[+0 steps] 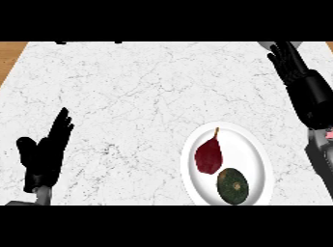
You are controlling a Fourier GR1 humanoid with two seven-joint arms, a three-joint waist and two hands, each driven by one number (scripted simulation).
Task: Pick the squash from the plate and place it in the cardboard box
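A round white plate (258,159) is sitting on the white marble counter (140,96) in the lower right of the frame, carrying a dark red pear-shaped fruit with a stem (209,155) and, just below and right of it, a dark green round squash (233,186). The black left hand (44,157) is resting at the lower left, fingers straight. The black right hand (290,60) is showing at the upper right, above the plate.
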